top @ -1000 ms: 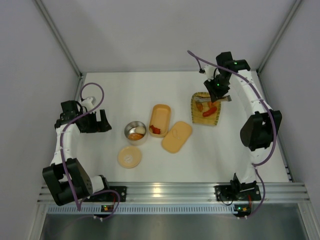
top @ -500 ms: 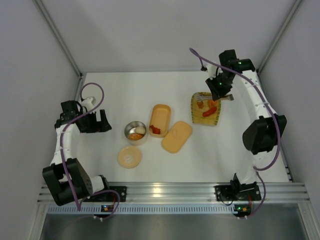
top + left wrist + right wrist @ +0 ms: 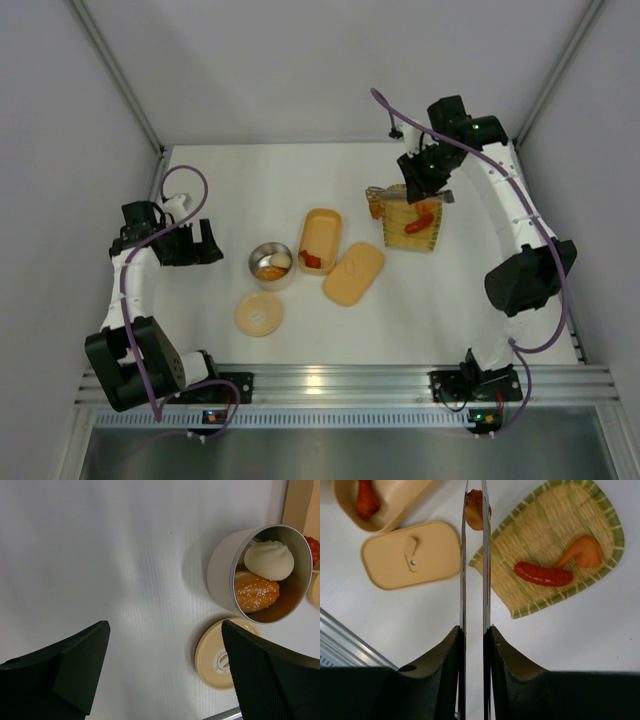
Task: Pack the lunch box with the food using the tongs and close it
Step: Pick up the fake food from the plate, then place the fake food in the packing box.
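Right end effector (image 3: 474, 630) gripping slim silver metal tongs (image 3: 474, 565) moved left past edge of yellow woven tray (image 3: 545, 525); wrist view shows orange food chunk (image 3: 474, 510) pinched in tips; left end effector (image 3: 165, 630) wide open.

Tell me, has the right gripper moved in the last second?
Yes. The right gripper has swung left: the tongs it holds, earlier over the woven tray, now carry an orange piece past the tray's left edge, toward the lunch box.
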### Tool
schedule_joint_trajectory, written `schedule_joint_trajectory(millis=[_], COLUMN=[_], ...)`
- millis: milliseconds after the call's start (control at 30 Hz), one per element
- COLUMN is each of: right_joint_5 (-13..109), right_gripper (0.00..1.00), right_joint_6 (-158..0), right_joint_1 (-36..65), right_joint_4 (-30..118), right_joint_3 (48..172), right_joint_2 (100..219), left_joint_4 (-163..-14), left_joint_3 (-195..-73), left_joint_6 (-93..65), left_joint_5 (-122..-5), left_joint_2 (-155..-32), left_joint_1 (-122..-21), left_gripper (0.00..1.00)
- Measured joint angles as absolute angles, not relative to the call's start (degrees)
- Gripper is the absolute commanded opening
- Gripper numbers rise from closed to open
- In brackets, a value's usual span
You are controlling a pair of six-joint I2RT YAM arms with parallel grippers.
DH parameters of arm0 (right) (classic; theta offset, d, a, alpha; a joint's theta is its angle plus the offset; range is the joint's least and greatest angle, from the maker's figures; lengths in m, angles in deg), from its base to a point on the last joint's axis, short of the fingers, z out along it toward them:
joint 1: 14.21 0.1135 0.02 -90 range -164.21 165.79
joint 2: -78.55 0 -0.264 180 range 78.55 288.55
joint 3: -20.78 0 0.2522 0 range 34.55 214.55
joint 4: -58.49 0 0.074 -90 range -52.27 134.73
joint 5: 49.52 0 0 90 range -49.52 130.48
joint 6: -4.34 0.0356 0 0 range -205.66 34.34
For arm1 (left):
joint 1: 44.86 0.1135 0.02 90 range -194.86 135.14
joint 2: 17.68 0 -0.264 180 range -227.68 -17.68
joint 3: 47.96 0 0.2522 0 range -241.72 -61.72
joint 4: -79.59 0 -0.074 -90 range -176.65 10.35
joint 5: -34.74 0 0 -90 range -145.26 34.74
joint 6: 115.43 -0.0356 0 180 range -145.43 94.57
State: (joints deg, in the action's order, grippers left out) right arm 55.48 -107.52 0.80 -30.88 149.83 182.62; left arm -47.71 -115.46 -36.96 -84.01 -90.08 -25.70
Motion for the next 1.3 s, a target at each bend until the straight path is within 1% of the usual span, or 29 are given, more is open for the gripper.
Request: schedule_joint_trajectory(millis=[233, 467, 633, 900, 1133, 1300], right_joint_5=[63.2, 71.5, 74.4, 72.2, 67.1, 63.9], right_gripper=[0.00, 0.00, 0.00, 0.00, 0.00, 0.00], right_joint_6=[-103.7, -98.9, -96.0, -94.5, -93.5, -92.8], right_joint_1=[7.2, 7.4, 8.2, 10.6, 13.5, 15.1], right_joint_4=[-30.6, -26.9, -23.0, -19.5, -17.1, -16.1], right_joint_3=[149.8, 146.9, 143.3, 139.5, 134.6, 133.6], right_joint_2=[180.9, 180.9, 181.5, 182.5, 183.4, 184.2], left_joint_4=[-47.7, -47.7, -47.7, -47.7, -47.7, -47.7], left_joint_3=[-115.5, -115.5, -115.5, -115.5, -115.5, -115.5], left_joint_6=[-36.3, -36.1, -36.2, -36.3, -36.3, -36.3], left_joint_5=[-84.0, -83.9, -83.5, -83.1, -83.1, -83.1], left_joint_2=[-90.1, -90.1, -90.1, -90.1, -90.1, -90.1], left_joint_1=[-25.7, -25.7, -25.7, -25.7, -25.7, -25.7], left_gripper=[0.98, 0.98, 0.98, 0.98, 0.98, 0.98])
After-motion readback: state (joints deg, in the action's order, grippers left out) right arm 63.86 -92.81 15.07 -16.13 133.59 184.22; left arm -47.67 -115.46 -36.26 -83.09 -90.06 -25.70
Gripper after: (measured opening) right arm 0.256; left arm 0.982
